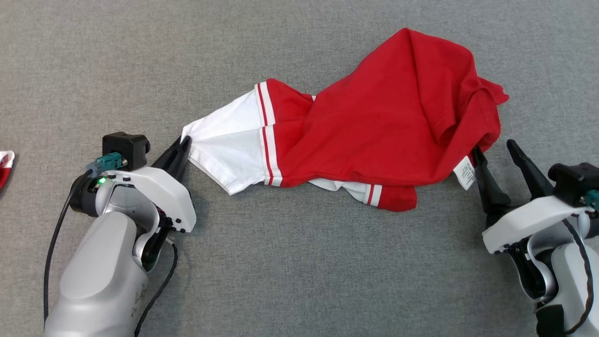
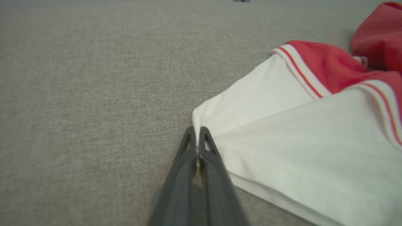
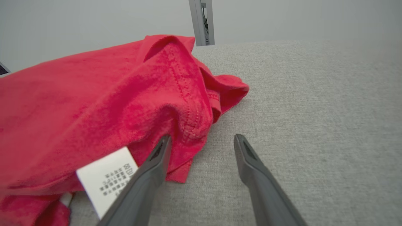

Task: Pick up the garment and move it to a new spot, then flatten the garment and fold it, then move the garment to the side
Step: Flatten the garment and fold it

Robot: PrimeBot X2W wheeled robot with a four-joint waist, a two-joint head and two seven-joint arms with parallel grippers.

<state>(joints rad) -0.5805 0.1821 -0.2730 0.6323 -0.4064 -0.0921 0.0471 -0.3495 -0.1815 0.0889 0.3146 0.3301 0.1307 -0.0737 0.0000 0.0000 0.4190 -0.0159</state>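
**What Is Hard To See**

A small red and white thing [image 1: 4, 166] sits at the left edge of the head view. It is cut off, so I cannot tell what it is. The crumpled red and white cloth garment [image 1: 355, 140] is folded over itself, and its under parts are hidden. The print on its little white label [image 3: 106, 179] is too small and fuzzy to read. In the left wrist view the garment runs off the right edge. Its white corner hides between the pressed-together dark fingers of the left gripper [image 2: 197, 130]. A grey post [image 3: 202, 22] is cut off by the top edge of the right wrist view.
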